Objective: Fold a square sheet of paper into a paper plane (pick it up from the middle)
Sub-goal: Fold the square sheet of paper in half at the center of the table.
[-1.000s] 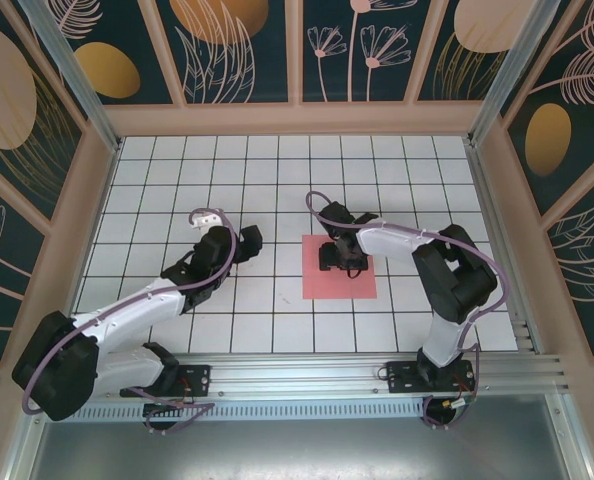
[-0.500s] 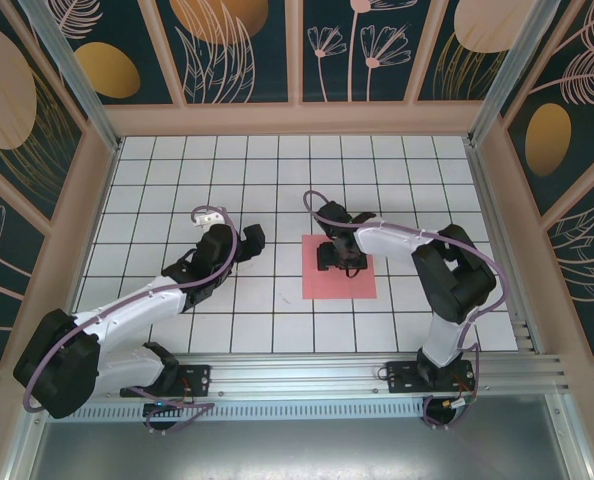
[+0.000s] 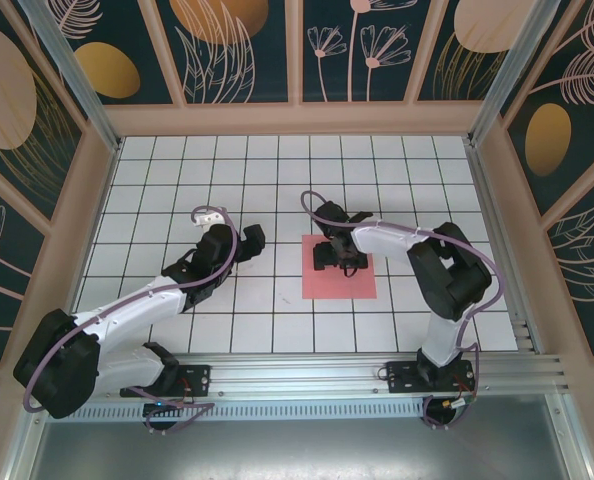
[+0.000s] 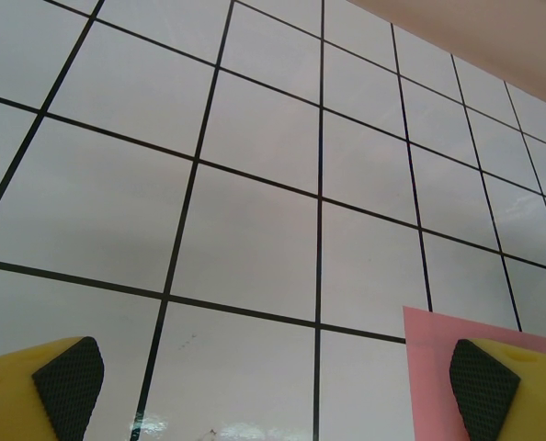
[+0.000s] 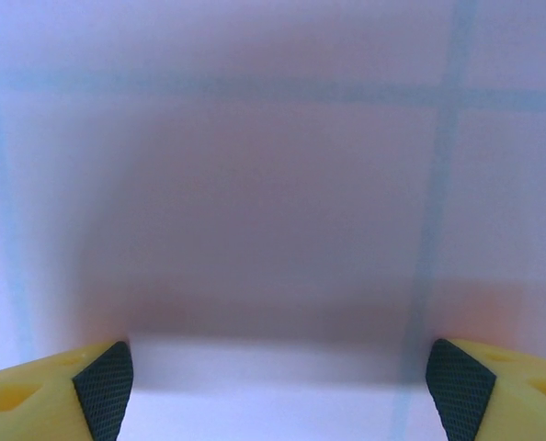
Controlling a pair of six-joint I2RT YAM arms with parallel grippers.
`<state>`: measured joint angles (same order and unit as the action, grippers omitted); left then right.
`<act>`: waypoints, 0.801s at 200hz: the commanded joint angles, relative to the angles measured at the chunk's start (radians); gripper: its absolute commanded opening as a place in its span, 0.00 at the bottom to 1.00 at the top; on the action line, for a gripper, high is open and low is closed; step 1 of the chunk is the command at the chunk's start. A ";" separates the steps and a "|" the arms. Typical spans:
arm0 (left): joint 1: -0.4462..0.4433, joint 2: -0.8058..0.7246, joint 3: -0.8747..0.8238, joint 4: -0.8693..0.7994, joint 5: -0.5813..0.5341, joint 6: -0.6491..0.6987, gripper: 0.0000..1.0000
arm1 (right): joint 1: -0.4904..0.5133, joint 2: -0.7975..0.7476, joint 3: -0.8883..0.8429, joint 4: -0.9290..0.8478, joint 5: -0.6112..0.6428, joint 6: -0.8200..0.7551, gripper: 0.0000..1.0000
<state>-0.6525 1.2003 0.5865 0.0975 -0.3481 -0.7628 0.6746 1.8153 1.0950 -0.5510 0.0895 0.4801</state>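
**Operator:** Right claw (image 3: 339, 256): state and position?

**Technician:** The right claw stands wide. In the right wrist view, its black pads (image 5: 103, 390) sit at opposite lower corners of the frame, with nothing gripped between them. From above, it hangs over the far half of the square sheet of paper (image 3: 352, 282), about midway across the sheet's width. Whether the fingertips touch the paper cannot be told. The wrist view is blurred and gives only a pinkish tint and faint grid lines.

**Operator:** Condition and location of the sheet?

**Technician:** The sheet lies flat and unfolded on the desk (image 3: 177, 170). It covers about two tiles each way, with its edges roughly parallel to the grid lines. It sits right of centre, in front of the right arm's base.

**Operator:** Left claw (image 3: 247, 240)?

**Technician:** The left claw is also spread wide and carries nothing. Its yellow fingers with their dark pads (image 4: 66, 377) show at the two lower corners of the left wrist view. It is over bare white tiles to the left of the sheet, near it but apart. One corner of the pink sheet shows beside the right-hand finger in that view.
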 commanded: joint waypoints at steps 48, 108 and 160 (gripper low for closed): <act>0.008 0.001 0.018 -0.016 -0.006 0.007 0.99 | 0.006 0.049 -0.049 0.040 -0.046 0.002 0.75; 0.008 0.007 0.029 -0.015 0.006 0.006 0.98 | 0.006 -0.005 -0.008 0.028 -0.050 -0.009 0.68; 0.008 0.000 0.028 -0.016 0.005 -0.004 0.99 | 0.006 -0.087 0.018 0.029 -0.070 -0.011 0.49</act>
<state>-0.6525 1.2007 0.5880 0.0967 -0.3477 -0.7631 0.6758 1.7851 1.0912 -0.5205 0.0509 0.4751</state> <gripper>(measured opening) 0.985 0.518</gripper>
